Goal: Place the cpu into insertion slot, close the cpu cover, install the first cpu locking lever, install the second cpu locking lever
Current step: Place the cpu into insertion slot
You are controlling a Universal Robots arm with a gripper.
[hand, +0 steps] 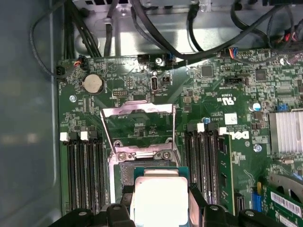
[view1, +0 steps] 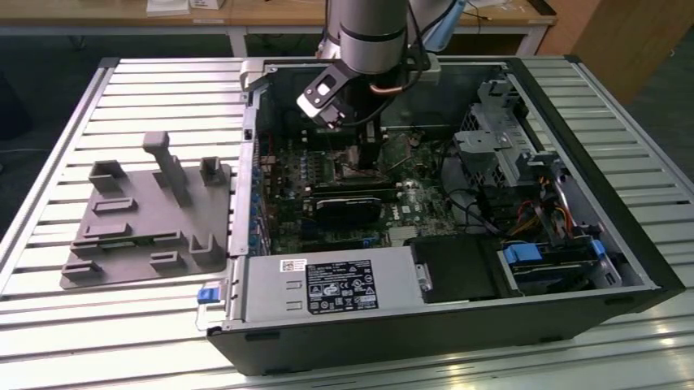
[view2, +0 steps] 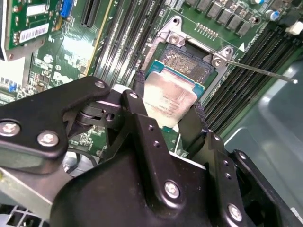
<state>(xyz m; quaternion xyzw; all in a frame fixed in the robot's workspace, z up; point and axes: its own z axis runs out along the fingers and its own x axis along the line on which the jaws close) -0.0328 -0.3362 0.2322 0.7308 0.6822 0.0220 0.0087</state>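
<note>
My gripper (view2: 169, 97) is shut on the cpu (view2: 165, 105), a flat square silver chip pinched by its edges between the black fingers (view2: 142, 109). In both wrist views the cpu hangs just above and partly over the insertion slot (view2: 187, 61), whose dark contact field is still exposed. In the first wrist view the cpu (hand: 160, 203) sits between the fingertips of my gripper (hand: 160, 194), with the insertion slot (hand: 124, 172) beside it. The cpu cover (hand: 137, 109) stands swung open behind the socket. A thin locking lever (view2: 260, 71) sticks out sideways, unlatched. In the exterior view my gripper (view1: 363, 158) reaches down into the case.
The open computer case (view1: 434, 333) lies on a slatted table. Memory slots (hand: 83, 170) flank the socket on both sides. A black graphics card (view1: 353, 203) and the power supply (view1: 325, 284) lie nearer the front. A grey fixture plate (view1: 141, 219) rests at the exterior view's left.
</note>
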